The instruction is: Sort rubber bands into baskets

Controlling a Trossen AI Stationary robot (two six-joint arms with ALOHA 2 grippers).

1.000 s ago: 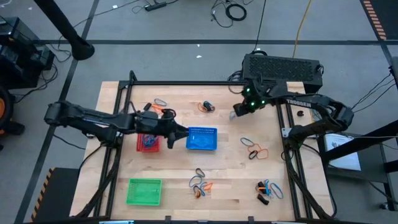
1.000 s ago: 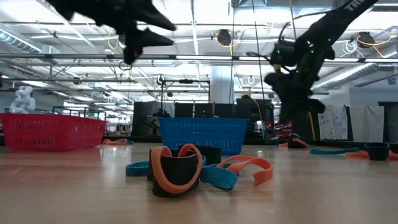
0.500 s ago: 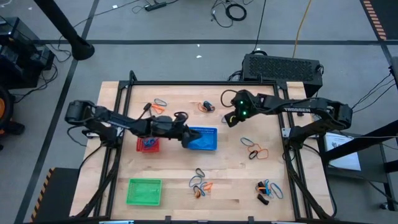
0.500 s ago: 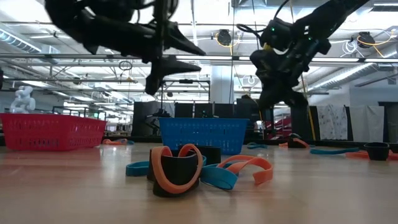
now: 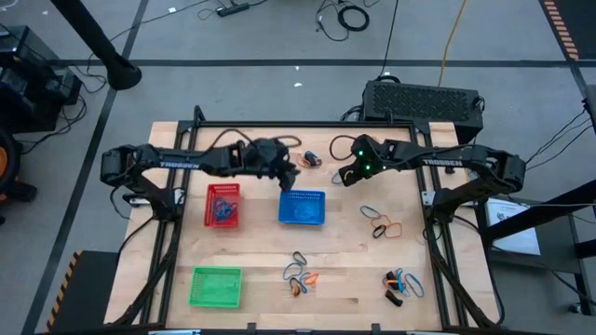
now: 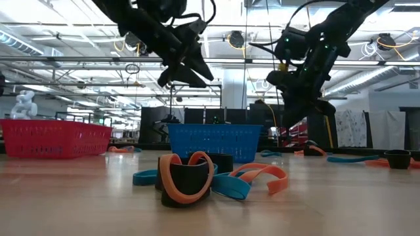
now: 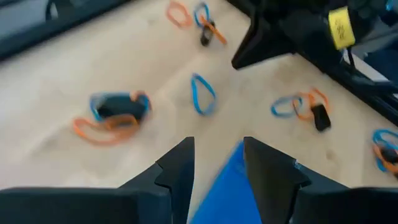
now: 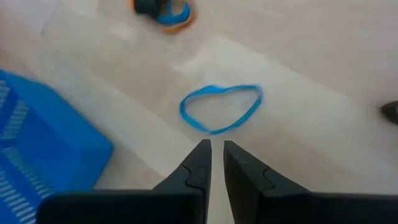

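While the right gripper (image 8: 212,158) hovers over a blue rubber band (image 8: 221,107) with fingers nearly together, the left gripper (image 7: 216,163), fingers apart and empty, hangs above the blue basket (image 5: 302,207).

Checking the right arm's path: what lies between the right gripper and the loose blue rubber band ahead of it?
Only bare wooden table: the right wrist view shows nothing between the right gripper and the blue rubber band.

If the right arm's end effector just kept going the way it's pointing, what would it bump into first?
Probably the lone blue rubber band lying flat on the wooden table, directly ahead of the right end effector. Depth is hard to judge; nothing else appears in between.
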